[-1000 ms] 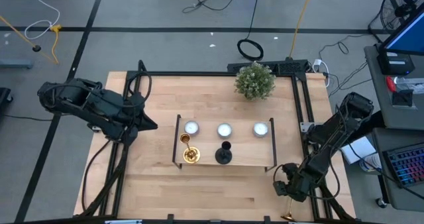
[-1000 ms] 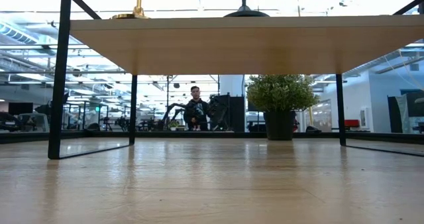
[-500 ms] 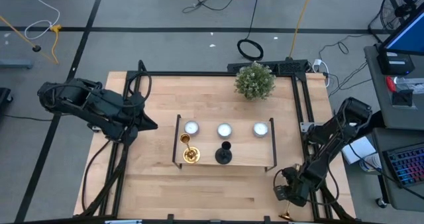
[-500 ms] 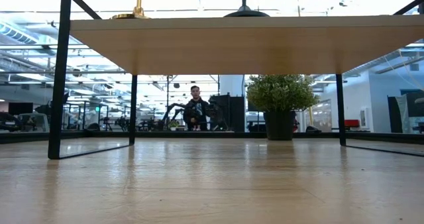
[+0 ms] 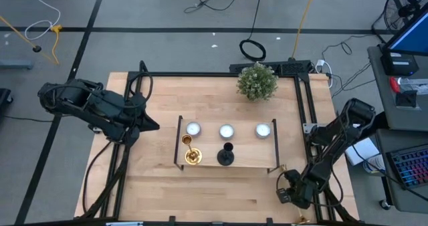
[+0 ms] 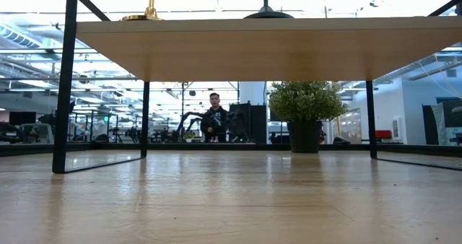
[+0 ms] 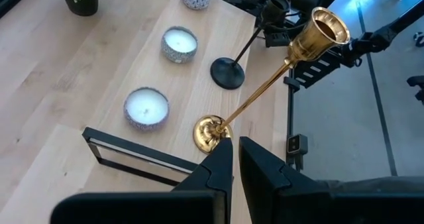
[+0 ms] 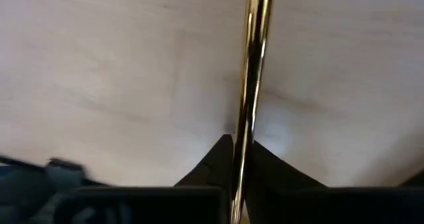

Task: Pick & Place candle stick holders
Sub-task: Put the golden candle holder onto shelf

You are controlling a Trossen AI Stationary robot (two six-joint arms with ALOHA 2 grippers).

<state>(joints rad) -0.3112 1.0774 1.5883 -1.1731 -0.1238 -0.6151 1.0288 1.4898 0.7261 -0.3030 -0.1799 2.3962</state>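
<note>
high view: right gripper [image 5: 292,194] at the table's near right corner, gold candlestick [image 5: 281,168] tip showing just beyond it. left gripper [image 5: 148,124] idle beside the stand [image 5: 261,160].
right wrist view: fingers [image 8: 265,168] clamped on the slim shiny gold stem [image 8: 254,71], over bare wood.

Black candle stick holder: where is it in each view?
High: black candle stick holder on the wooden stand, right of the gold one.
Low: only its base atop the stand.
Left wrist: beside the middle candle.
Right wrist: not in it.
Shared landmark: the stand.
</note>
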